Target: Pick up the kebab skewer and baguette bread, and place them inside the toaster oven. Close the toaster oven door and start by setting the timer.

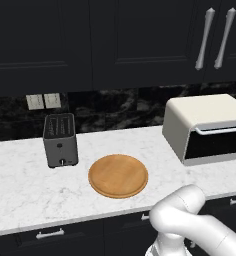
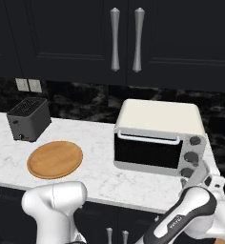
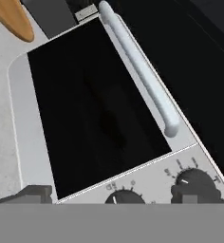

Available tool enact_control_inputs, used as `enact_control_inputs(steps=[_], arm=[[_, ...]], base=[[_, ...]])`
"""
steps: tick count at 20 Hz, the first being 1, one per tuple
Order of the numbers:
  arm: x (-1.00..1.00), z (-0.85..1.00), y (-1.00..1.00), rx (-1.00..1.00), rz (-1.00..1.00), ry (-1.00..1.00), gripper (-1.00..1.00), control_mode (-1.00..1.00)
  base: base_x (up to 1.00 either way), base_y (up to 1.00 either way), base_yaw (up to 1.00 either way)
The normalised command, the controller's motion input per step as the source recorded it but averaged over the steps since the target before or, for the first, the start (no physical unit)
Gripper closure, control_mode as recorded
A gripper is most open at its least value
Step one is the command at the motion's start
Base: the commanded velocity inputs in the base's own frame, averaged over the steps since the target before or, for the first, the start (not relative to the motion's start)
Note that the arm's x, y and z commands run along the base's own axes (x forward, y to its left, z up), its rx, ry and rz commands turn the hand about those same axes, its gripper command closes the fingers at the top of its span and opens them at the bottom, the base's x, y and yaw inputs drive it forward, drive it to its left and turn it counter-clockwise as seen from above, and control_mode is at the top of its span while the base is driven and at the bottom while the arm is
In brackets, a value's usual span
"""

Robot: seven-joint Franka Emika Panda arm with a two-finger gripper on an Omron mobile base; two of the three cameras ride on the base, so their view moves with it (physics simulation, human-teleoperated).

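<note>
Knobs (image 3: pixel 190 182) sit right under the lens, two dark dials on the oven's control strip, and the tool (image 2: pixel 199 177) hangs just in front of them at the tabletop's front right corner, fingers spread wide with nothing between them. That's a hand lined up on the controls, I'd say, ready for the timer.

Next out, the door (image 3: pixel 92 107): dark glass shut flush in its pale frame, white bar handle (image 3: pixel 140 71) along its top edge. So closing looks done. Behind that glass it's black, and I can't tell whether anything lies on the rack.

The oven (image 2: pixel 159 136) itself stands toward the right end of the tabletop (image 1: pixel 20 192), back near the wall. Moving left, the round wooden board (image 1: pixel 118 175) lies bare near the front edge, no skewer, no bread on it or anywhere on the marble. My read: both are already loaded. Further left, the grey slot toaster (image 1: pixel 60 140) stands untouched.

What's left, as I judge it: turning the timer dial.
</note>
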Motion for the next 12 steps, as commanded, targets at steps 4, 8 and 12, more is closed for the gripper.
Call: enact_control_inputs(steps=[4,8,12], arm=[[0.51,0.00,0.02,-0.24,0.00,-0.24,-1.00,-1.00],[0.31,0.00,-0.08,-0.23,0.00,-0.19,-1.00,-1.00],[0.09,-0.06,-0.07,-0.25,0.00,-0.15,-1.00,-1.00]], base=[[0.00,0.00,0.00],[0.00,0.00,0.00],[0.00,0.00,0.00]])
